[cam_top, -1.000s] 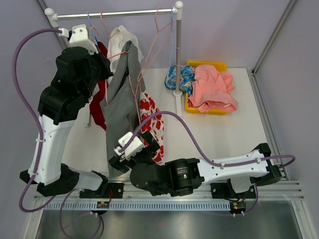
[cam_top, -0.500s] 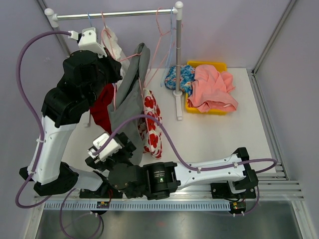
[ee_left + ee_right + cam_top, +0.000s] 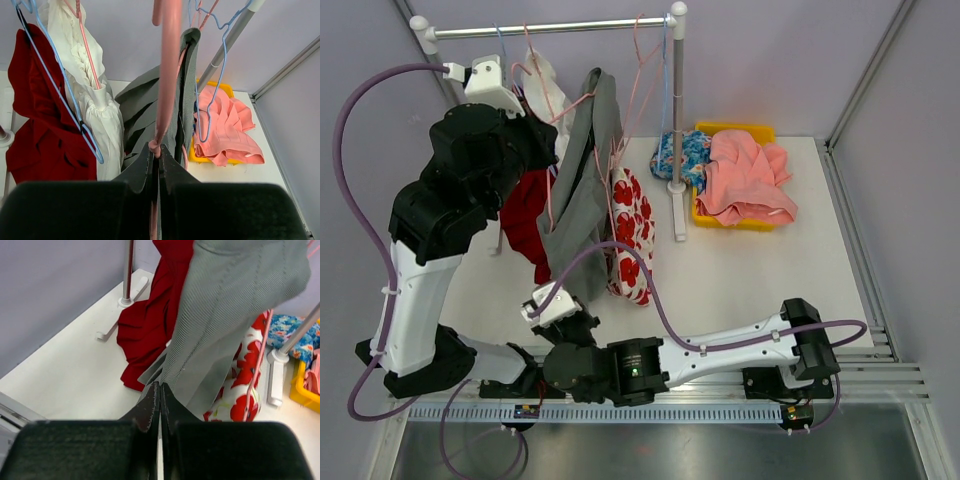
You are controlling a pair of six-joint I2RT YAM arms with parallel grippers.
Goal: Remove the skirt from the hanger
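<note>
We are clamping the left end effector (image 3: 155,151) narrowly on the wire of the pink hanger (image 3: 167,75), which is running straight up out of the tips. The grey skirt (image 3: 187,70) is hanging from that hanger, high up by the rail (image 3: 570,27), with its cloth falling away just behind the wire.

We are holding the right end effector (image 3: 159,386) well above the table (image 3: 770,270), pressed shut with the skirt's lower hem caught at the tips. From above, the skirt is stretching in a slant from the rail down toward this end effector.

Moving outward, a red garment (image 3: 150,315) is hanging just left of the skirt, its bottom edge reaching close to the table. A white garment (image 3: 97,105) is hanging between the red one and the skirt, with a blue hanger (image 3: 55,85) crossing in front of it. A flowered garment (image 3: 632,235) in red and white is hanging just right of the skirt and touching it.

Farther right, the upright post (image 3: 677,100) of the rack is standing on the table. Beyond it a yellow bin (image 3: 735,130) is holding a pink cloth (image 3: 750,175), and a blue patterned cloth (image 3: 675,155) is lying just beside the bin.
</note>
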